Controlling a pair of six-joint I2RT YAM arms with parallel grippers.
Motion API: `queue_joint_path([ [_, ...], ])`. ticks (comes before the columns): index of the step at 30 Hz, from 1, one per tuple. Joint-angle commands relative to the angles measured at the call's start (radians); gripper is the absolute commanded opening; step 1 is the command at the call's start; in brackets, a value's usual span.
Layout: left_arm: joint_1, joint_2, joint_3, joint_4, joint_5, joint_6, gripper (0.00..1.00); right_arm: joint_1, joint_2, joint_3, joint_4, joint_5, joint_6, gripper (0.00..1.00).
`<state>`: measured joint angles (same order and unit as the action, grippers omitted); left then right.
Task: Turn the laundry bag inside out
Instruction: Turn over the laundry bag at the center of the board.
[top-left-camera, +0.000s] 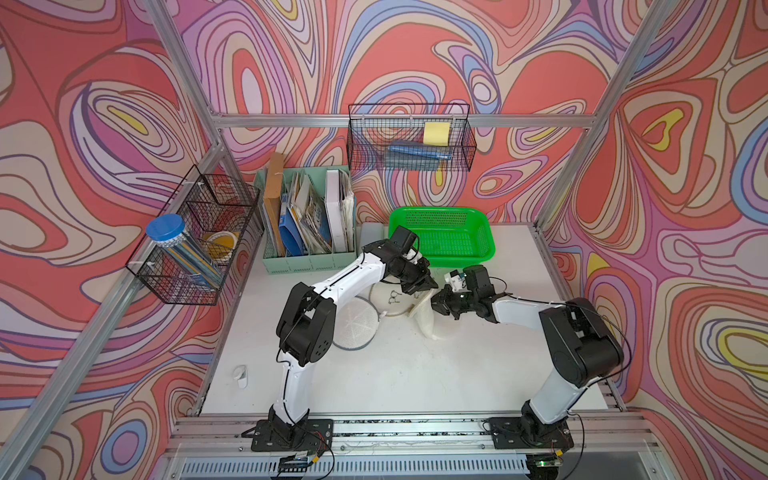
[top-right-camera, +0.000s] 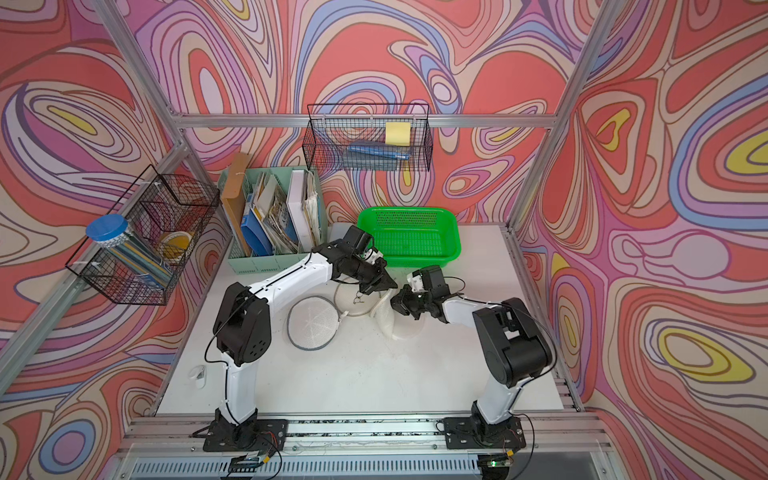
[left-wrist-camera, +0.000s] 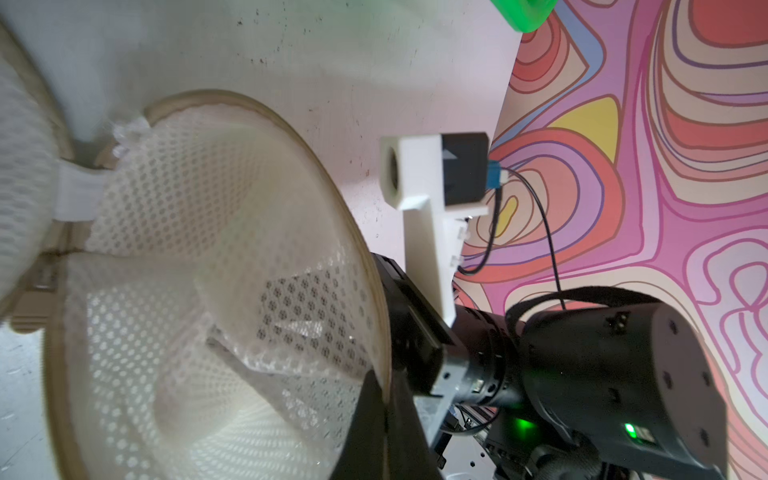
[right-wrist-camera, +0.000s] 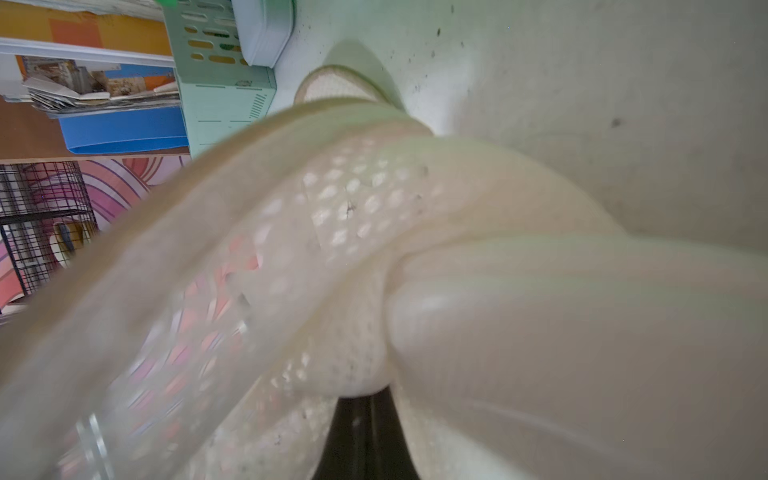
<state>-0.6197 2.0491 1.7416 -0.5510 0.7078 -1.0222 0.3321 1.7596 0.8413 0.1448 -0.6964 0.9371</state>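
Squeezing the laundry bag (top-left-camera: 426, 320) rim mid-frame, left gripper (top-left-camera: 430, 286) clamped tight, right gripper (top-left-camera: 436, 300) hidden by mesh, maybe gripping, cannot tell

Bright even light; right wrist view blurred, fabric close-up

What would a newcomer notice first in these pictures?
The swirling red, pink and blue wall pattern around the whole cell strikes first. Next, in the middle of the table, the left gripper and right gripper meet at a white mesh laundry bag. Behind them, at the back of the table, sits a bright green basket.
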Motion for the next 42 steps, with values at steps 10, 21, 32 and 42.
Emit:
queue_joint_path([
  [10, 0.005, 0.032, 0.053, -0.026, -0.042, 0.020, 0.00, 0.010, -0.177, -0.089, -0.060, 0.045, -0.060, 0.33],
  [21, -0.003, 0.012, 0.034, -0.032, -0.049, 0.028, 0.00, 0.039, -0.019, -0.197, 0.368, 0.019, 0.133, 0.00],
  [32, -0.085, -0.067, -0.202, 0.078, -0.049, -0.029, 0.00, 0.038, 0.175, -0.140, 0.414, 0.074, 0.123, 0.00],
  [42, -0.119, -0.044, -0.220, 0.111, -0.048, -0.042, 0.04, 0.039, 0.158, -0.104, 0.349, 0.062, 0.091, 0.00],
])
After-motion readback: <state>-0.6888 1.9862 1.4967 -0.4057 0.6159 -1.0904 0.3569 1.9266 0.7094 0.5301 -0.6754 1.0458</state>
